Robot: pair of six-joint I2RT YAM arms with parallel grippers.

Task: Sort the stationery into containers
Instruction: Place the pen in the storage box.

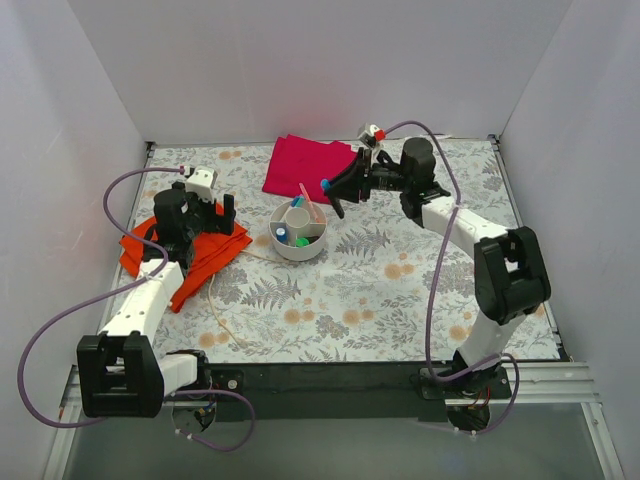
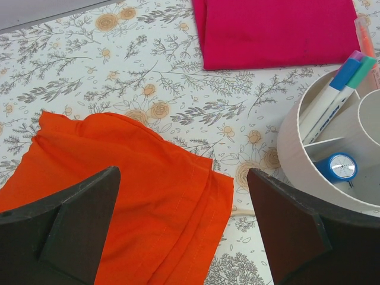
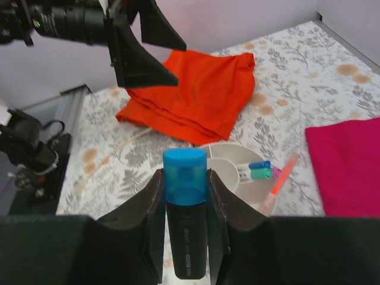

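On the left, we see the left gripper (image 2: 182,172) spread wide with nothing between its fingers, hanging over the orange cloth (image 2: 119,196) on the floral table (image 1: 400,300). Further right, the round white dish (image 1: 298,254) holds two white pens (image 2: 323,104) with blue and green caps in one compartment, a blue-capped stub (image 2: 337,167) in another, and a pink pen (image 1: 311,203) leaning on its rim. Just right of the dish, beside the magenta cloth (image 1: 300,163), the right gripper (image 3: 185,178) clamps a black marker (image 3: 185,243), blue cap forward, apart from the dish.
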